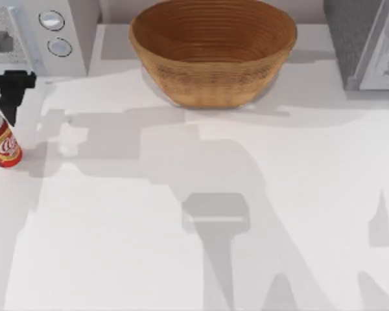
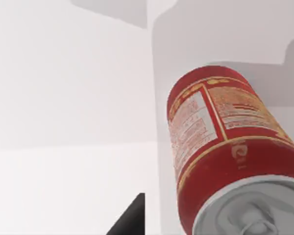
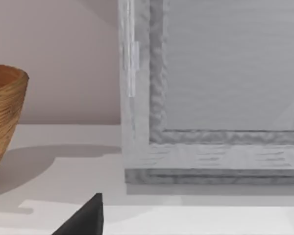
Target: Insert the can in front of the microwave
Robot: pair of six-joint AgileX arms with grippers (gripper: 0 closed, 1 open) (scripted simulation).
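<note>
White tabletop [image 1: 181, 259] fills my top view, crossed by grey arm shadows. At its far left edge the microwave [image 1: 52, 32] stands with two round dials, and the can [image 1: 2, 141] stands upright just in front of it, on the table. My left gripper [image 1: 10, 91] hangs between the microwave and the can, just behind the can's silver top; I cannot tell how its claw is set. A wicker bowl [image 1: 214, 52] sits at the back centre, and a grey speckled box [image 1: 366, 42] at the far right.

From the left wrist, the can [image 2: 220, 142] looms close, label toward me, free on the table.

From the right wrist, the speckled box [image 3: 210, 98] stands beside the bowl [image 3: 5, 112]; a dark fingertip [image 3: 85, 218] of my right gripper shows, its grip unreadable.
</note>
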